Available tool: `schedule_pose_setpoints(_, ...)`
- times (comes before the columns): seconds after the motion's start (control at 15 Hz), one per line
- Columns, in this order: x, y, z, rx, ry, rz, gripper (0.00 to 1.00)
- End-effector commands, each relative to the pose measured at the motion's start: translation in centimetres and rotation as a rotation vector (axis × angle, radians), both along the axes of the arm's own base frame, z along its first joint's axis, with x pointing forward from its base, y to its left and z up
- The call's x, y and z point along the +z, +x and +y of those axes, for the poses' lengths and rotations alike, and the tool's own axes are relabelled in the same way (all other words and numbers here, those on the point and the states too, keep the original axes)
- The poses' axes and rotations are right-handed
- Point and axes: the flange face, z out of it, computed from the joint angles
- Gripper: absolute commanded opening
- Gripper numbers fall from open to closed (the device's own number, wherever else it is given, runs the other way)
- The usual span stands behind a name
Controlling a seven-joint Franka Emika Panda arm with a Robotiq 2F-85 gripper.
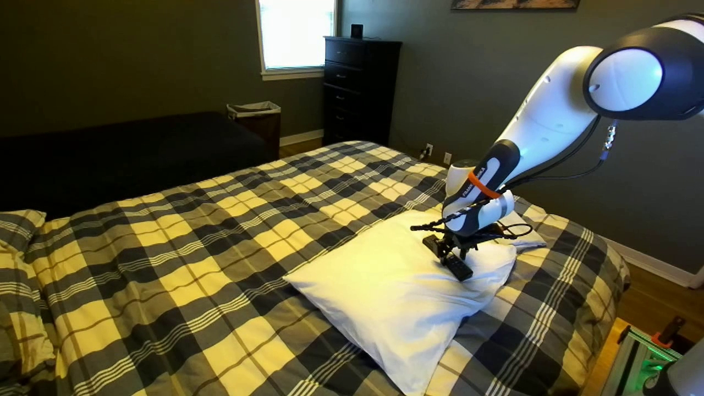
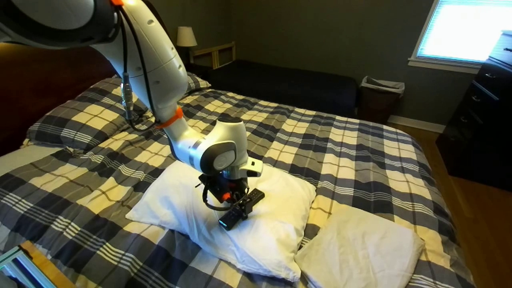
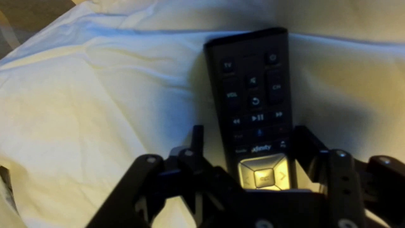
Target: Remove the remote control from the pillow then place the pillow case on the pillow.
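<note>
The black remote control (image 3: 253,82) lies on the plump white pillow (image 3: 95,110), and it shows under the gripper in both exterior views (image 1: 458,268) (image 2: 256,195). My gripper (image 3: 249,128) is open with its fingers on either side of the remote. A gap shows between the left finger and the remote; the right finger is close against its side, and I cannot tell if it touches. The remote's lower end is hidden by the gripper in the wrist view. The off-white folded pillow case (image 2: 360,248) lies beside the pillow, partly behind the arm in an exterior view (image 1: 532,237).
The pillow and case lie on a plaid bedspread (image 1: 181,264). Plaid pillows (image 2: 80,116) lie at the head of the bed. The robot's mount (image 1: 632,363) stands at the bed's edge. A hamper (image 2: 380,100) and a dark dresser (image 1: 360,88) stand beyond.
</note>
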Motion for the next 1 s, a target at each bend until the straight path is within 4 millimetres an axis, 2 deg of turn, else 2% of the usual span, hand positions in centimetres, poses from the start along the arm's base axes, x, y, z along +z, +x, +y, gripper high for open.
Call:
schedule_pose_setpoints(0.0,-0.6,0.5,-0.2,-0.016,-0.011,-0.012,0.42)
schedule_pose_setpoints(0.13,-0.6,0.7,-0.3,-0.017,-0.013,-0.015,0.3)
schedule_pose_setpoints(0.4,0.5,0.0,0.0,-0.049,0.026,-0.005,0.29)
schedule_pose_setpoints(0.67,1.6,-2.5,0.0,-0.17,0.048,0.031,0.29)
schedule_pose_setpoints(0.93,1.5,-6.6,-0.5,-0.33,0.046,0.088,0.29)
